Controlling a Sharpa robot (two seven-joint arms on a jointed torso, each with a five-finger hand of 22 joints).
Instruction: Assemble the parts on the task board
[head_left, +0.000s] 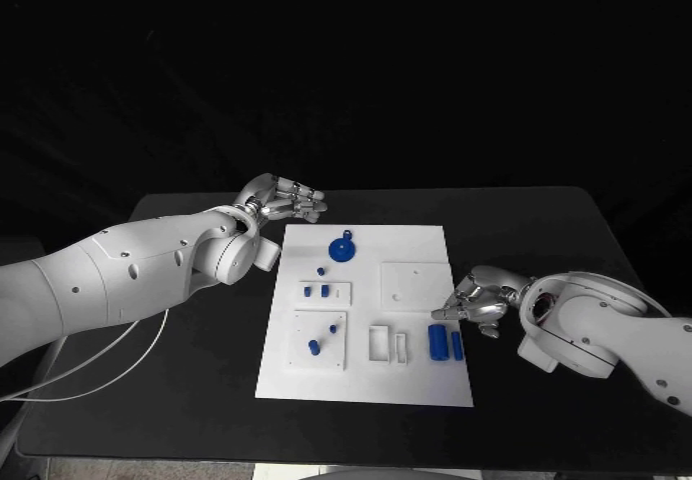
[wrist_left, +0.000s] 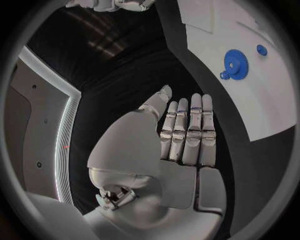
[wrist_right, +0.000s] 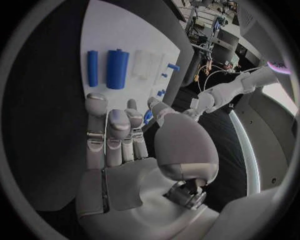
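Black worktop (head_left: 173, 400) against a dark background; white task board (head_left: 418, 385) lay at its middle.

Head view. Left hand (head_left: 283, 200) hovered over the worktop just beyond the board's far-left corner, fingers apart, holding nothing. Right hand (head_left: 476, 305) sat at the board's right edge, fingers loosely apart, nothing in them. On the board: a blue gear (head_left: 342, 248) at the far end; a small blue peg (head_left: 320, 271) just nearer; two short blue pins (head_left: 326, 291) on a small raised plate; two more blue pieces (head_left: 315, 346) on the near-left plate; a thick blue cylinder (head_left: 437, 341) and a thin blue rod (head_left: 457, 345) side by side near the right hand.

Left wrist view. Left hand (wrist_left: 181, 145) flat, fingers (wrist_left: 195, 127) straight and lying side by side, thumb apart, empty. Gear (wrist_left: 235, 63) and peg (wrist_left: 262, 50) on the board (wrist_left: 262, 115) beyond.

Right wrist view. Right hand (wrist_right: 134, 150) empty, fingers (wrist_right: 95, 120) curled, thumb set apart. Cylinder (wrist_right: 117, 69) and rod (wrist_right: 92, 68) lay just beyond the fingertips on the board (wrist_right: 119, 30).
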